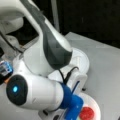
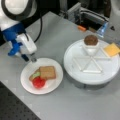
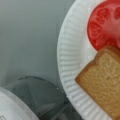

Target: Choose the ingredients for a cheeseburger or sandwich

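The gripper [image 2: 32, 59] hangs just above the far-left rim of the white paper plate [image 2: 27, 82], jaws pointing down at the desk [image 2: 57, 42]; whether they're spread or pressed together can't be told, and nothing shows between them. From the jaws, the ingredients already on the plate lie toward a front view's bottom and right: a brown toast square [image 2: 47, 72] sits nearest, w/ the green lettuce [image 2: 36, 74] peeking out at its left edge and the red tomato disc [image 2: 38, 82] beside it toward the near rim, touching or slightly overlapping the toast's corner. The wrist view confirms it: plate rim directly under the camera, toast [image 3: 102, 80] & tomato [image 3: 105, 25] off to its right, tomato tucked against the toast's upper corner. Well apart, on a front view's right, the round white divided tray [image 2: 75, 65] carries the dark brown patty [image 2: 90, 40] in a small cup at the back, and the yellow cheese square [image 2: 111, 49] in the wedge beside it. In a front view the arm blocks most of the scene; only the tomato [image 1: 87, 113] shows on the plate by the blue wrist.
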